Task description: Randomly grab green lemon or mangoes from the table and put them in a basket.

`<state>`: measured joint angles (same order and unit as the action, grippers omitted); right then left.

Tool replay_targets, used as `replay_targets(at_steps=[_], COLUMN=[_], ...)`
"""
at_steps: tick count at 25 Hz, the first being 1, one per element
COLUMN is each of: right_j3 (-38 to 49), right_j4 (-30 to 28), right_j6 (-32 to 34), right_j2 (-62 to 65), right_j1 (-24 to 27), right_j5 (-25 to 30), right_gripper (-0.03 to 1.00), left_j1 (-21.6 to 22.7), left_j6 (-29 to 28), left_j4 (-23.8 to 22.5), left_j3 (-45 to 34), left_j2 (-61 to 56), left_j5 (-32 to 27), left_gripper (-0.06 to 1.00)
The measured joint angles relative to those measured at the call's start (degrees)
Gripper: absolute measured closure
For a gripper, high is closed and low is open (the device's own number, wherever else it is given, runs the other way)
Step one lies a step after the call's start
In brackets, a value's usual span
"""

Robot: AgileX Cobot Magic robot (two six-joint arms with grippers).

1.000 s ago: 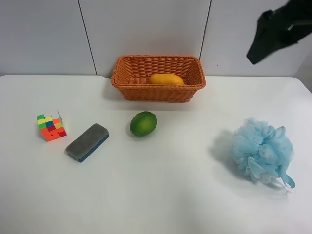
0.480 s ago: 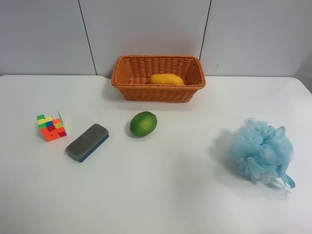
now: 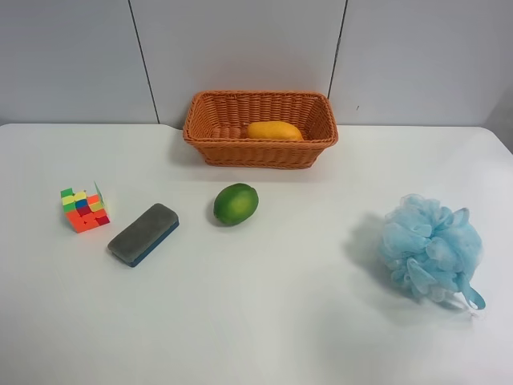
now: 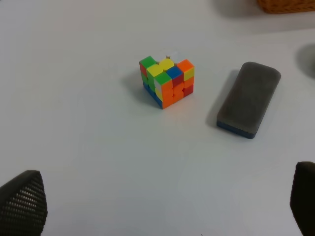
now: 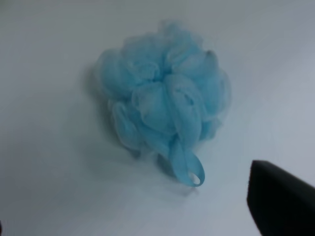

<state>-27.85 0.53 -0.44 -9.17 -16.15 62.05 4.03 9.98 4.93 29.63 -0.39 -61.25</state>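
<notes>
The green lemon (image 3: 236,204) lies on the white table (image 3: 264,313), just in front of the orange-brown wicker basket (image 3: 258,152). The yellow-orange mango (image 3: 275,131) lies inside the basket. Neither arm shows in the exterior high view. My left gripper (image 4: 162,199) is open and empty, its fingertips (image 4: 22,201) wide apart above bare table near the cube. My right gripper (image 5: 130,199) is open and empty, with one dark finger (image 5: 280,201) in view, beside a blue bath pouf. The wrist views show neither fruit.
A coloured puzzle cube (image 3: 84,208) (image 4: 167,81) and a grey-and-blue eraser (image 3: 144,233) (image 4: 249,98) lie left of the lemon. A blue mesh bath pouf (image 3: 430,247) (image 5: 165,108) lies at the right. A basket corner (image 4: 285,5) shows in the left wrist view.
The dark arm at the exterior high view's upper right has moved out of the frame. The fruits and other objects have not moved.
</notes>
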Motion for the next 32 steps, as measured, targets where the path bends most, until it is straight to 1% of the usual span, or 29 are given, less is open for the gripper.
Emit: replay_targets(at_steps=[3, 13, 16, 21, 23, 26, 32], right_j3=[0.3, 0.3, 0.3, 0.3, 0.3, 0.3, 0.3], right_j4=[0.0, 0.0, 0.0, 0.0, 0.0, 0.0, 0.0], right_j6=[0.4, 0.4, 0.4, 0.4, 0.4, 0.4, 0.4], right_j2=[0.3, 0.5, 0.7, 5.6, 8.3, 9.3, 9.3], right_j1=[0.0, 0.3, 3.1, 11.7, 13.8, 15.0, 15.0], right_j5=[-0.9, -0.9, -0.9, -1.1, -1.1, -1.1, -1.1], right_gripper=[-0.02, -0.02, -0.02, -0.02, -0.02, -0.02, -0.02], left_j1=[0.0, 0.0, 0.0, 0.0, 0.0, 0.0, 0.0], left_j6=[0.0, 0.0, 0.0, 0.0, 0.0, 0.0, 0.0], left_j4=[0.0, 0.0, 0.0, 0.0, 0.0, 0.0, 0.0], left_j3=[0.0, 0.0, 0.0, 0.0, 0.0, 0.0, 0.0], left_j2=[0.0, 0.0, 0.0, 0.0, 0.0, 0.0, 0.0], left_j5=[0.0, 0.0, 0.0, 0.0, 0.0, 0.0, 0.0], left_gripper=[-0.05, -0.05, -0.05, -0.05, -0.05, -0.05, -0.05])
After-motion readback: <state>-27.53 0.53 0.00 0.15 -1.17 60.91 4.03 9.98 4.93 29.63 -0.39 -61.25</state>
